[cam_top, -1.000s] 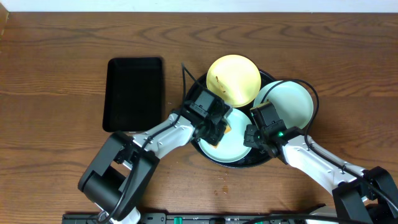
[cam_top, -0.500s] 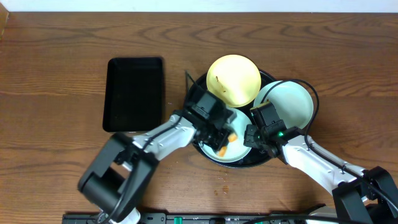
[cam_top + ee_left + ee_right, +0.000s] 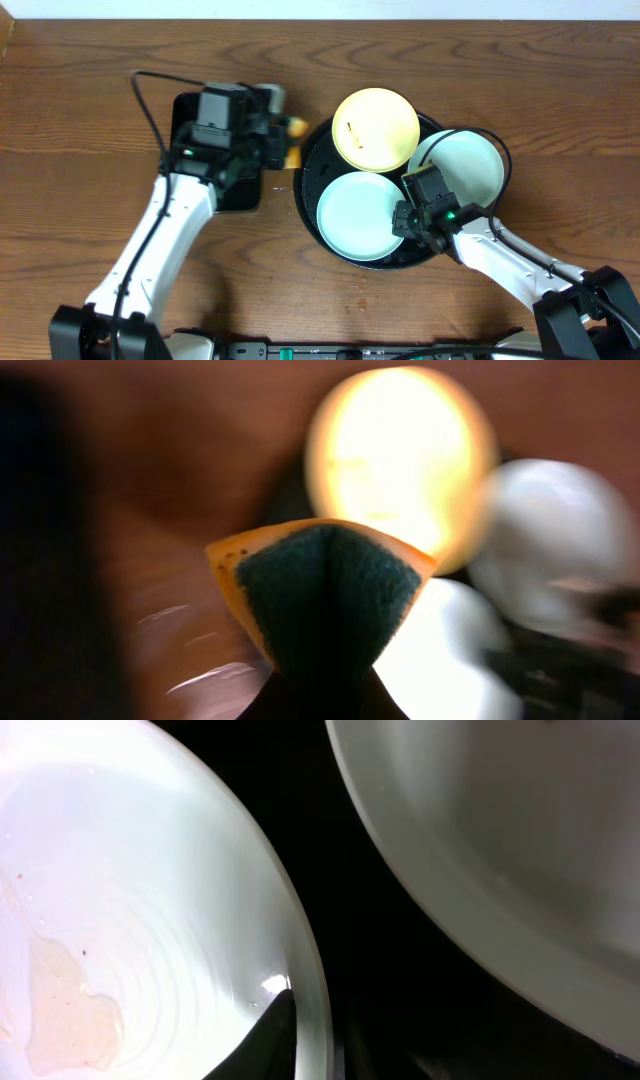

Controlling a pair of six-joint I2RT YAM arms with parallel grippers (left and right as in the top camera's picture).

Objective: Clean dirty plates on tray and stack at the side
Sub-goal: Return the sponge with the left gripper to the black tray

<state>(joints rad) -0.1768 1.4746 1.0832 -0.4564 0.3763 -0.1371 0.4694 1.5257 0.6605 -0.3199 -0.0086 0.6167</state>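
Plates point(image 3: 375, 130) fill the round tray point(image 3: 308, 172). Left hand point(image 3: 287, 142) grips a sponge point(image 3: 325, 585) beside it; right hand point(image 3: 402, 218) sits at the rim of a mint plate point(image 3: 360, 215), open or closed I cannot tell.

Three plates point(image 3: 358, 215) lie in the tray point(image 3: 309, 168); rectangular tray point(image 3: 180, 115) to its left

Three plates point(image 3: 376, 128), one round tray point(image 3: 307, 186), one rectangular tray point(image 3: 182, 126), one sponge point(image 3: 322, 588).

No legible txt, labels, brands or nos. on plates point(image 3: 358, 215), tray point(image 3: 308, 180), left wrist view blurred
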